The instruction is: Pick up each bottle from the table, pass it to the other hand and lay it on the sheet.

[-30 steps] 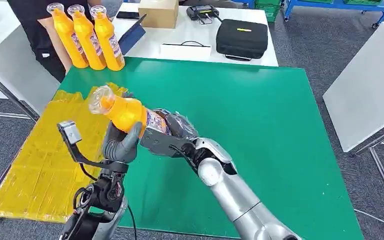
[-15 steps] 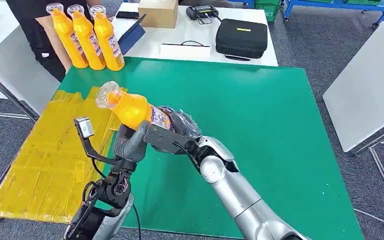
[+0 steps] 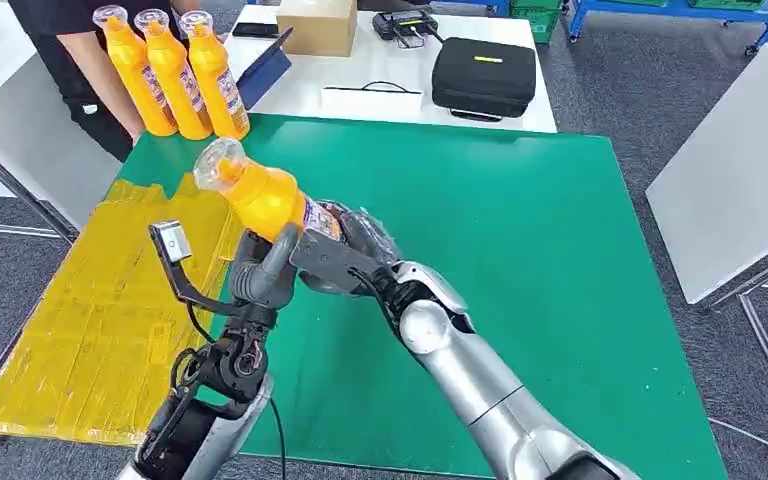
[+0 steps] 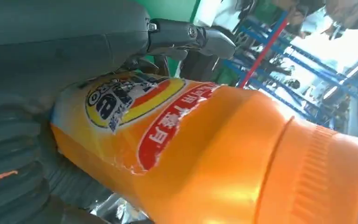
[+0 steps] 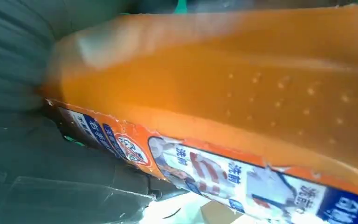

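An orange bottle point(image 3: 265, 200) with a clear cap is held tilted above the green table point(image 3: 520, 250), cap pointing to the far left. My right hand point(image 3: 345, 255) grips its lower body. My left hand point(image 3: 258, 270) is open around its middle from below, thumb against the side. In the left wrist view the bottle point(image 4: 205, 140) lies against my left hand point(image 4: 51, 46), with dark fingers over the label. The right wrist view shows the bottle point(image 5: 237, 79) pressed into my right hand point(image 5: 23, 140). The yellow sheet point(image 3: 90, 330) lies at the table's left side.
Three more orange bottles point(image 3: 175, 75) stand at the table's far left corner, beside a person point(image 3: 70, 50). Behind the green table a white table carries a black case point(image 3: 483, 75) and a cardboard box point(image 3: 317, 25). Another white table point(image 3: 740, 150) stands to the right.
Both hands and the bottle have shifted only slightly, staying at about the same height. The left hand has stayed open around the bottle's middle.
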Motion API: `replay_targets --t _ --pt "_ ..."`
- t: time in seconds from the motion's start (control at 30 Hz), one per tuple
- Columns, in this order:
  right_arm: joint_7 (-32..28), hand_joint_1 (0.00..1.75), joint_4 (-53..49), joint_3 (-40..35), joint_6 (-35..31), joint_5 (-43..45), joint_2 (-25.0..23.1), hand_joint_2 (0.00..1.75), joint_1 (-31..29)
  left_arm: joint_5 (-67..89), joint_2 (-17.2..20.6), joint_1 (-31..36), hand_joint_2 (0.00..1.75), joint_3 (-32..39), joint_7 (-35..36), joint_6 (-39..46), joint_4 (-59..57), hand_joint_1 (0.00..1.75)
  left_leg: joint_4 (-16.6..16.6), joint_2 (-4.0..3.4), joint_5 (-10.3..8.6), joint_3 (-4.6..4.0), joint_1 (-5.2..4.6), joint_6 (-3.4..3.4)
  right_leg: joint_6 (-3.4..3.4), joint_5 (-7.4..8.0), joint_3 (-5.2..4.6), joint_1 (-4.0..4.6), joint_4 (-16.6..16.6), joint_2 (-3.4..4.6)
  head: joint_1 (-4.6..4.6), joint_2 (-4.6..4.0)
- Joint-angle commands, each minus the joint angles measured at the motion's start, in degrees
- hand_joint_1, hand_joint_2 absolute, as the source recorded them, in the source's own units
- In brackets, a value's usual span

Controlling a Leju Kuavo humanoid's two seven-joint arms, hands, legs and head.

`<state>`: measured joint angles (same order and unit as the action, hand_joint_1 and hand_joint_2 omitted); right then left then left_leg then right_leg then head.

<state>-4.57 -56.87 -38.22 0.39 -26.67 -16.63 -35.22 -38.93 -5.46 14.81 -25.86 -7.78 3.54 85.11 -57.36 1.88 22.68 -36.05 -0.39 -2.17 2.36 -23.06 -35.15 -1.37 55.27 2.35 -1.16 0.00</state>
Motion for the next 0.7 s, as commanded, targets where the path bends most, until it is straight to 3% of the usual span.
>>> replay_targets --t 0.03,0.13,0.37,0.7 --pt "-0.6 1.75 3.6 -11.2 0.8 0.4 -3.4 1.75 -3.7 1.0 -2.2 3.6 1.75 -9.3 1.6 -0.2 -6.2 0.00 -0.1 -0.13 0.13 0.20 0.01 0.16 -0.15 -0.13 0.17 0.06 0.1 -0.17 -0.02 0.00" --pt "-0.7 1.75 3.8 -11.7 1.3 0.8 -3.4 1.75 -3.4 2.1 -2.2 3.5 1.75 -9.3 0.7 0.6 -6.0 0.00 -0.1 -0.08 0.13 0.16 0.03 0.17 -0.17 -0.14 0.14 0.08 0.1 -0.26 -0.02 0.00" --pt "0.5 1.75 6.7 -22.6 -0.6 5.2 -3.4 1.75 -3.2 5.6 -2.4 3.6 1.75 -9.8 -1.2 3.2 -5.4 0.00 0.0 -0.11 0.10 0.14 0.05 0.14 -0.14 -0.09 0.13 0.09 0.0 -0.17 0.00 0.00" --pt "1.9 1.75 6.5 -25.8 -1.2 8.5 -3.4 1.75 -5.3 5.7 -2.3 3.8 1.75 -11.4 -0.9 3.5 -5.6 0.00 0.0 -0.02 0.05 0.04 0.03 0.11 -0.11 -0.08 0.04 0.06 0.0 -0.20 -0.02 0.00"
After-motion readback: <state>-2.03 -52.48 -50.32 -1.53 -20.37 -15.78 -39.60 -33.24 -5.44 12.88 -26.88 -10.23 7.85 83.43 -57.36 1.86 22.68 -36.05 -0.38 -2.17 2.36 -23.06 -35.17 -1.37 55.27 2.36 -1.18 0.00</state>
